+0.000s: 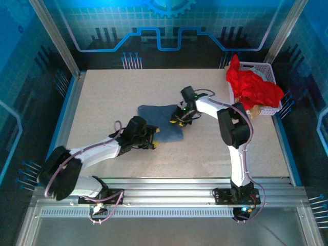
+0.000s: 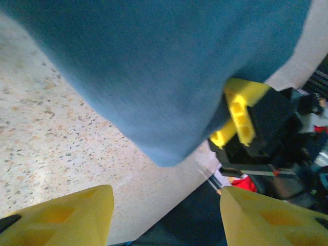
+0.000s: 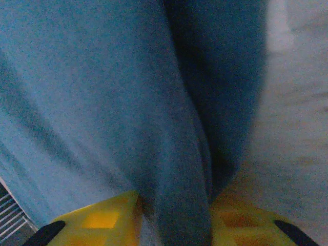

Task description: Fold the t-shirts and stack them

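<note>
The slate-blue t-shirt (image 1: 161, 122) lies folded into a small pad at the middle of the table. My right gripper (image 1: 179, 119) sits at its right edge; in the right wrist view it (image 3: 174, 210) is shut on a ridge of the blue cloth (image 3: 102, 87). My left gripper (image 1: 151, 139) moves above the table at the shirt's near-left corner. In the left wrist view it (image 2: 166, 202) is open, with bare table between its yellow fingers (image 2: 77, 215) and the blue shirt (image 2: 164, 66) just ahead. The red t-shirt (image 1: 253, 87) is heaped over the basket at the back right.
The white lattice basket (image 1: 267, 70) stands at the table's back right corner under the red shirt. The speckled tabletop (image 1: 102, 97) is bordered by a metal frame, with rails along the near edge. The right gripper's yellow fingers (image 2: 238, 110) show in the left wrist view.
</note>
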Robot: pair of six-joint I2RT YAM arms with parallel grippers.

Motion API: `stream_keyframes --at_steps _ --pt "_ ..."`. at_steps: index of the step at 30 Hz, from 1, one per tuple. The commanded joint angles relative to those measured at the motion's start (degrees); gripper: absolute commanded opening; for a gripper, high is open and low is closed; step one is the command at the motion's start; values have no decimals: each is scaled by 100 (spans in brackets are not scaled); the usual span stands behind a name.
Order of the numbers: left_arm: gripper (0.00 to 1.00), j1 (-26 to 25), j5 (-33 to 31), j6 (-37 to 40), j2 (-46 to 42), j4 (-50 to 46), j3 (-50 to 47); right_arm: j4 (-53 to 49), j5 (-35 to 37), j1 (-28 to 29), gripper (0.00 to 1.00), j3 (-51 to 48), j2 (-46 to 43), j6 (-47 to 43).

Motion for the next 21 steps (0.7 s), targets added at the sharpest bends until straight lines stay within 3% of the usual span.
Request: stream_keyframes --at_steps 1,7,12,16,21 --pt "59 169 -496 -97 -542 -814 -349 48 41 421 29 619 417 702" --pt "64 636 -790 373 -1421 -1789 -512 -105 43 1042 27 1971 1369 1757" --pt "65 903 -869 302 -1651 -1557 -990 -855 10 1234 43 3286 1931 1536" --pt "64 1024 -1045 -28 -1474 -712 -1319 -1085 29 1061 58 3042 1526 1252" --pt "64 1150 -1092 76 -700 211 -1120 -1110 213 701 65 2128 533 795"
